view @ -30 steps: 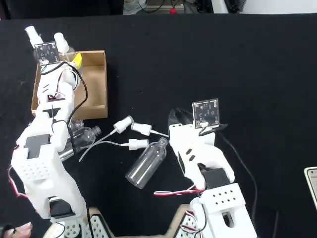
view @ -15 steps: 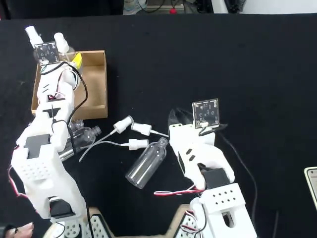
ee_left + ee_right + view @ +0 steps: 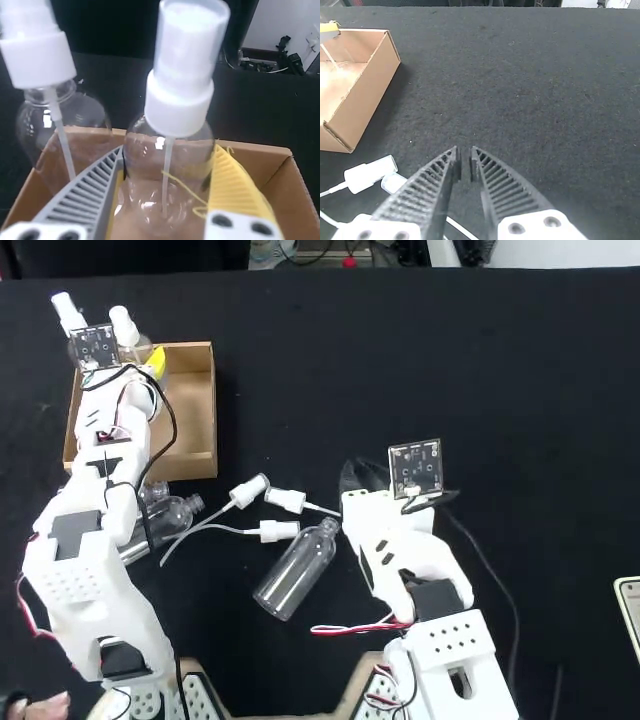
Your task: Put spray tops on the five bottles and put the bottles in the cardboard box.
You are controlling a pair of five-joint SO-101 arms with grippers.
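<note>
Two capped bottles stand upright at the far end of the cardboard box (image 3: 260, 155). The held bottle (image 3: 167, 185) is clear with a white spray top (image 3: 182, 75) and its dip tube shows inside. The second capped bottle (image 3: 65, 120) is just beside it, near the box's far corner.

Left arm (image 3: 85, 570): stretched out long from its base at the near tabletop edge, wrist over the box. Left end effector (image 3: 167, 155) is clamped on the held bottle's body, grey finger (image 3: 85, 200) on one side and yellow finger (image 3: 232, 185) on the other, both against the plastic.

Count on the black tabletop (image 3: 500, 390):
- Three loose spray tops (image 3: 286, 500), close together between the arms, dip tubes trailing.
- One uncapped bottle (image 3: 296, 568) on its side just beside them, neck toward the tops.
- Another clear bottle (image 3: 175, 512) lying against the left arm, partly hidden. Possibly one more behind it, cannot tell.

Right arm (image 3: 410, 570): folded low near its base, pointing away over the tabletop. Right end effector (image 3: 465, 162) is all but closed, with only a thin slit between the tips. It grips nothing and sits just beside the loose tops, well apart from the box.
</note>
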